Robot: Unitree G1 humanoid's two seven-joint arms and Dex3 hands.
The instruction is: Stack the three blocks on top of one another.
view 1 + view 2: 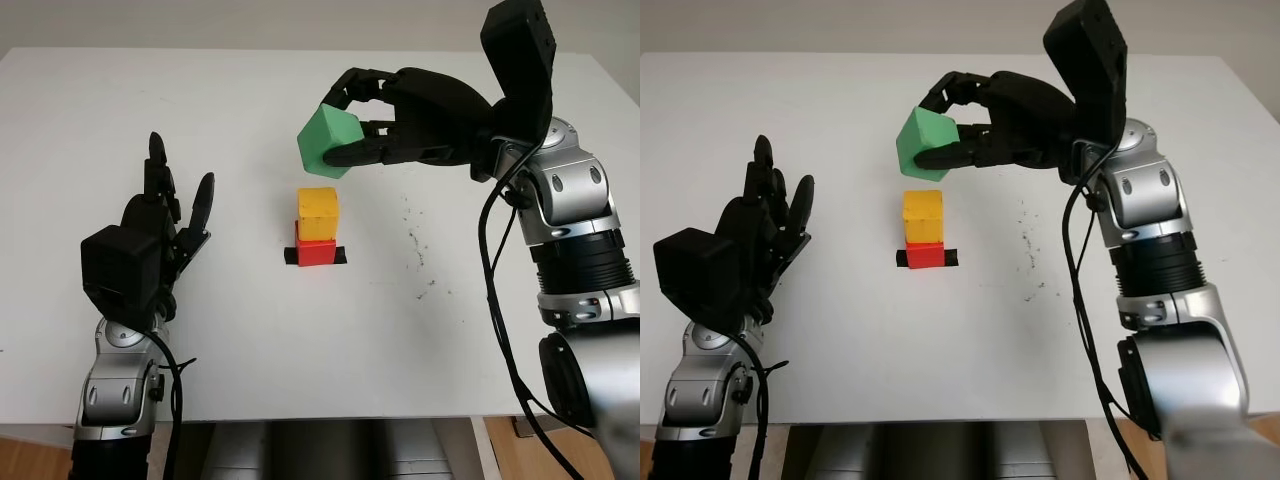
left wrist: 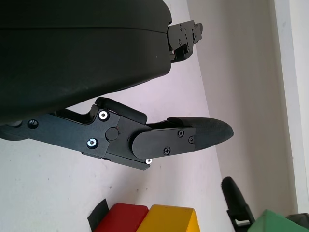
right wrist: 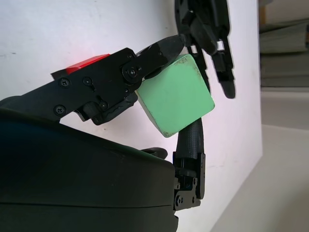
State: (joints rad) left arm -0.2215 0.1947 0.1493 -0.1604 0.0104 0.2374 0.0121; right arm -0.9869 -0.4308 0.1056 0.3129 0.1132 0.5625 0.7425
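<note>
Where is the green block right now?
The green block is up in the air, held by the right hand, just above the yellow block that sits on the red block mid-table.

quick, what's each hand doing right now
Left hand: open, holding nothing, over the table left of the stack.
Right hand: closed on the green block, up above the yellow block.

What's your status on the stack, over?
Right hand shut on green block, held above the stack. Yellow block sits on red block. Left hand open, off to the side. Nothing blocking.
</note>
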